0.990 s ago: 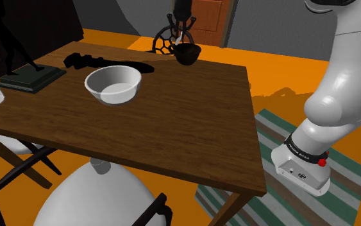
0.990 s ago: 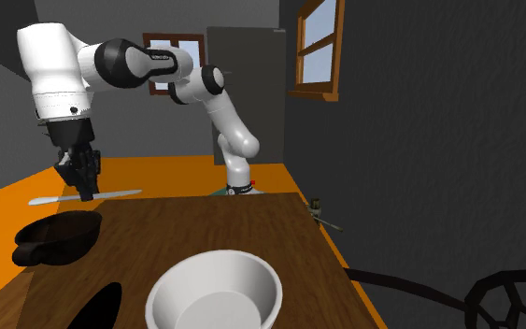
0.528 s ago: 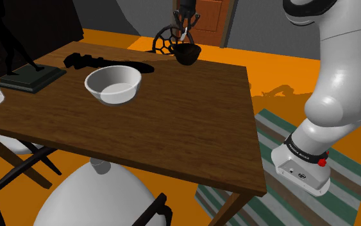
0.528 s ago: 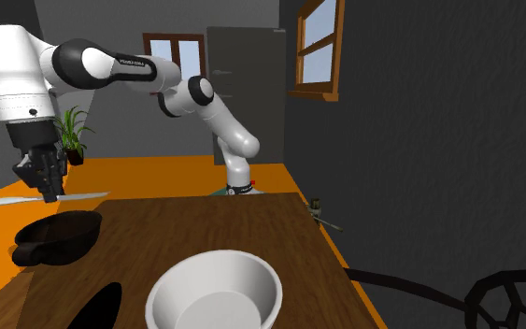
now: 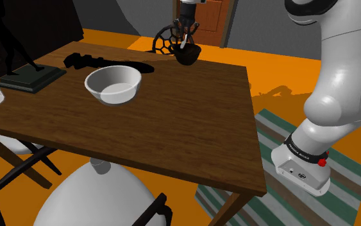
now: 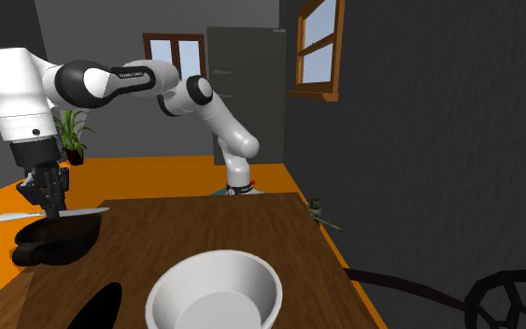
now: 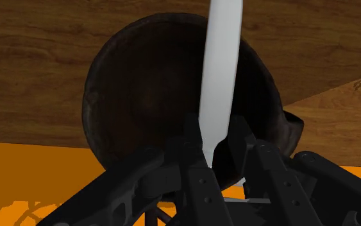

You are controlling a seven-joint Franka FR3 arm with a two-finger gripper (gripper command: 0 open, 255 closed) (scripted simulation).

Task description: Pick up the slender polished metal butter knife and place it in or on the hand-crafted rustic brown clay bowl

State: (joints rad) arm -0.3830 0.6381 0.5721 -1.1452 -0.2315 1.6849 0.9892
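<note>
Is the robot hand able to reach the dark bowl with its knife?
Probably yes: the gripper holds the knife right over the dark bowl, nothing between them, and the white bowl sits well aside.

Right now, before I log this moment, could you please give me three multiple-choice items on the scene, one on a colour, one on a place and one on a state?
1. What colour is the middle bowl on the table?
A. white
B. orange
C. green

2. Where is the butter knife?
A. flat on the table
B. inside the middle bowl
C. over the dark brown bowl

3. What state is the gripper in?
A. open and empty
B. shut on the butter knife
C. shut on nothing

Answers:
1 A: the shoulder view shows it plain white.
2 C: in the wrist view the knife extends across that bowl's hollow.
3 B: both fingers clasp the knife between them.
</note>
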